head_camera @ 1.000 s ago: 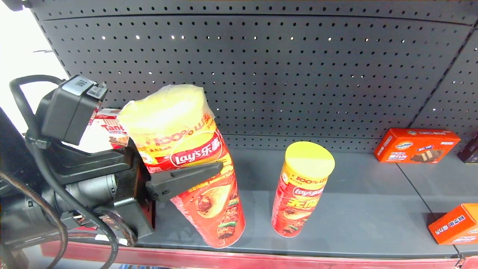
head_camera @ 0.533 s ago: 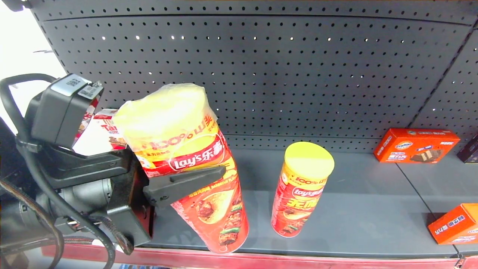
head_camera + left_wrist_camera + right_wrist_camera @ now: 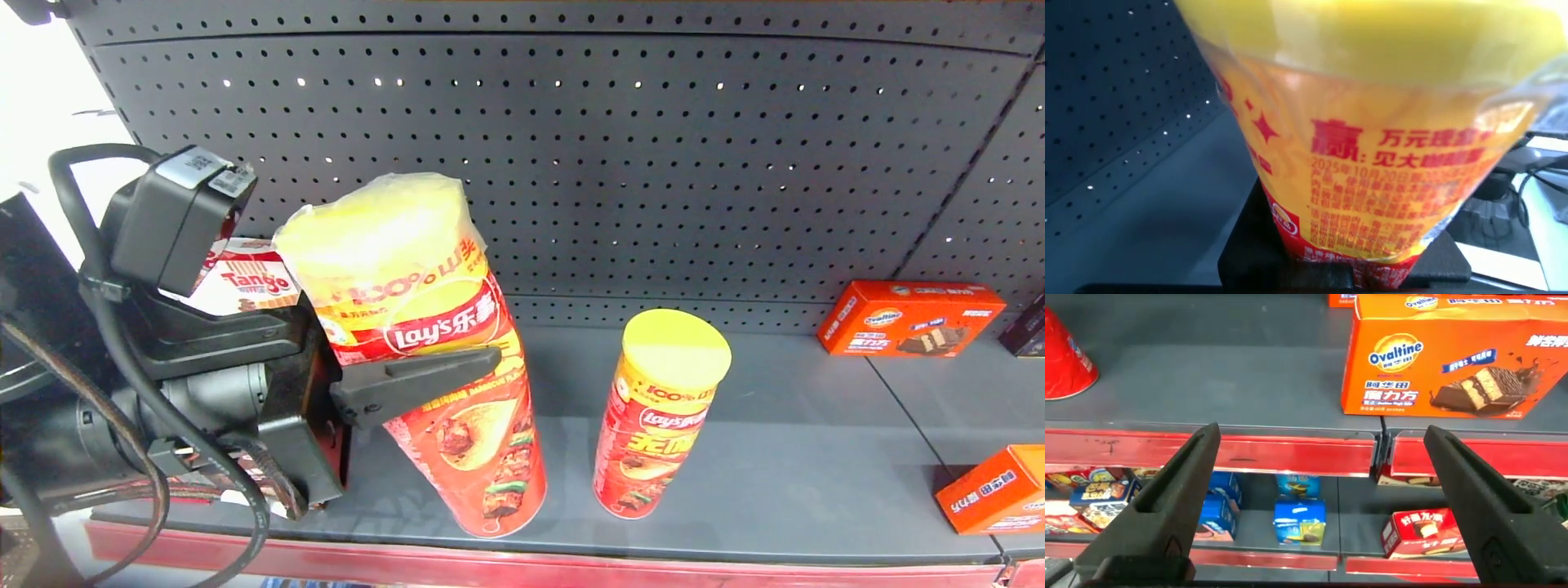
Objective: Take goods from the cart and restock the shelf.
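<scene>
Tall red-and-yellow cardboard crisp tube: gripped around its upper half by the left claw. It is a glossy printed cylinder whose yellow lid end sits under crinkled clear film. It leans, with the lid end tipped back over the claw's wrist and the foot out past the fingertips, near the shelf's front lip. Whether the foot touches the shelf cannot be told.
Tube seen close: the film puckers over the yellow rim, and red print runs down the wall.
Left claw: clenched on the tall tube. One flat black plastic finger lies across the near side, and the other is hidden behind the tube.
Shorter red-and-yellow crisp tube: stands upright under a smooth yellow lid, just beyond the left claw's fingertips and apart from the held tube.
Grey metal shelf: a matt flat deck with a perforated back panel behind the left claw.
Red-and-white carton: flat-faced, behind the left claw's wrist.
Right claw: released, with two black wedge fingers spread wide and nothing between them.
Orange rectangular cardboard box: lies on the shelf deck beyond the right claw's fingertips.
Glossy red rail: runs across just ahead of the right claw, with small blue and red packets beneath it.
</scene>
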